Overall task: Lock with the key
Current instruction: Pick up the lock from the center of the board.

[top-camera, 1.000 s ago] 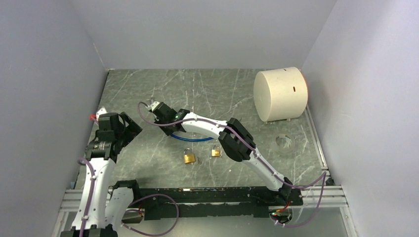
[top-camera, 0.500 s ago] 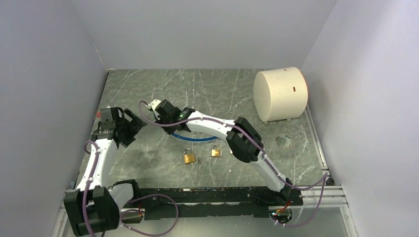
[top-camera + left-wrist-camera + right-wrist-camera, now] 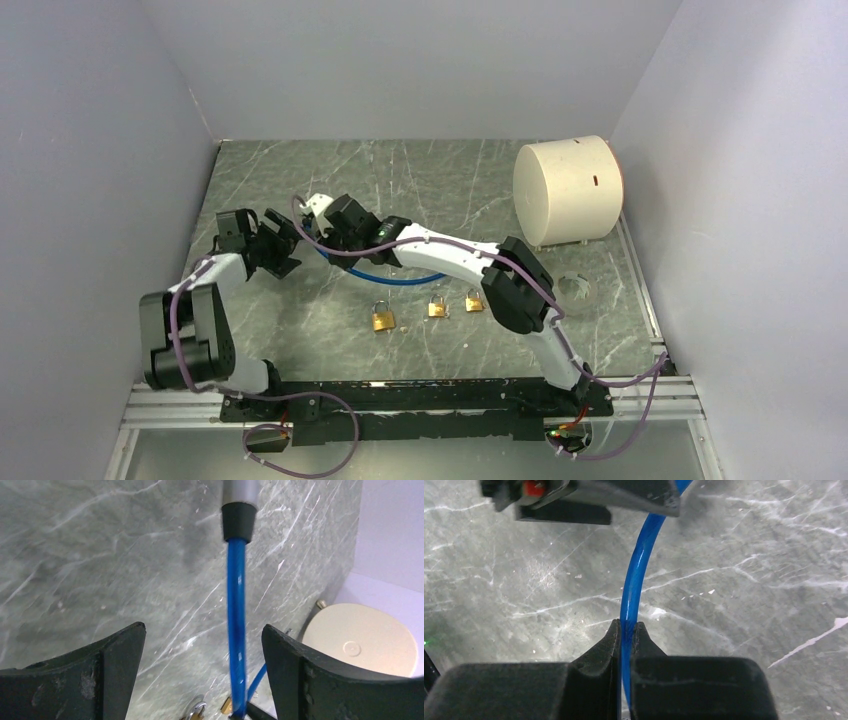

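My right claw (image 3: pixel 626 630) is clenched on the blue cable (image 3: pixel 634 580), the two pads pinching it at the bottom centre of the right wrist view. The cable arcs up from there towards the top of the frame. My left claw (image 3: pixel 202 630) stands released and wide. The same cable runs down between its fingers (image 3: pixel 117 665), closer to the one on the right of the frame and touching neither. At the top of that view the cable ends in a black sleeve (image 3: pixel 239 522) on a silver tip.

From above, both claws meet left of centre on the grey marbled worktop (image 3: pixel 320 330), with the cable curving away to the right under my right arm. Three brass padlocks (image 3: pixel 437 307) lie in a row just below it, near the frame's centre; they are too small to tell whether any carries a key. At the upper right a cream drum (image 3: pixel 565 190) lies on its side, its inside hidden. A pale ring (image 3: pixel 575 287) lies flat below it.
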Robot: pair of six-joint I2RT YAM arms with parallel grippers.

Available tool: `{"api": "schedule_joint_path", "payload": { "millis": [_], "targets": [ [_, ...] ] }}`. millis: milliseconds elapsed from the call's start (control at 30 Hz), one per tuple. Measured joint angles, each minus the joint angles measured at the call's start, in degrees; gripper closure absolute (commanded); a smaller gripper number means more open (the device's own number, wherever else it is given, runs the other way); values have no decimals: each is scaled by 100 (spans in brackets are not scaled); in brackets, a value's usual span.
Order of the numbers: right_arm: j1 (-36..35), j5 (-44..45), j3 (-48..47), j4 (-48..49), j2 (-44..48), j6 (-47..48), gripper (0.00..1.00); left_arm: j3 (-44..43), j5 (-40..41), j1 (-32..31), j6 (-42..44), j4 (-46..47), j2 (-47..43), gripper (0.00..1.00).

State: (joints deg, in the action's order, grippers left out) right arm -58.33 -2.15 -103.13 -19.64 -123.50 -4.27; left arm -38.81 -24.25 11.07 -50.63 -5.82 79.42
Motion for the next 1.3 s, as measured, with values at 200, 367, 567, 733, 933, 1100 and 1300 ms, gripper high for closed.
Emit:
{"api": "schedule_joint_path", "payload": {
  "millis": [200, 367, 567, 733, 933, 1100, 1300],
  "targets": [
    [0, -186, 321, 48, 63, -52, 100, 2, -503, 11, -619, 1056, 855, 18],
    [0, -313, 496, 153, 166, -96, 100, -52, -651, 20, -938, 1672, 1279, 30],
    [0, -393, 599, 240, 291, -131, 100, -109, -743, 22, -1215, 2162, 1869, 45],
    [0, -446, 656, 321, 363, -133, 100, -157, -802, 26, -1370, 2481, 2024, 55],
    [0, -485, 732, 367, 363, -133, 100, -264, -953, 26, -1550, 2955, 2308, 73],
    [4, -485, 732, 374, 363, -136, 100, -155, -1104, 26, -1766, 3469, 2374, 92],
    [4, -415, 730, 334, 363, -160, 100, -68, -1204, 31, -1814, 3794, 2345, 95]
  ]
}}
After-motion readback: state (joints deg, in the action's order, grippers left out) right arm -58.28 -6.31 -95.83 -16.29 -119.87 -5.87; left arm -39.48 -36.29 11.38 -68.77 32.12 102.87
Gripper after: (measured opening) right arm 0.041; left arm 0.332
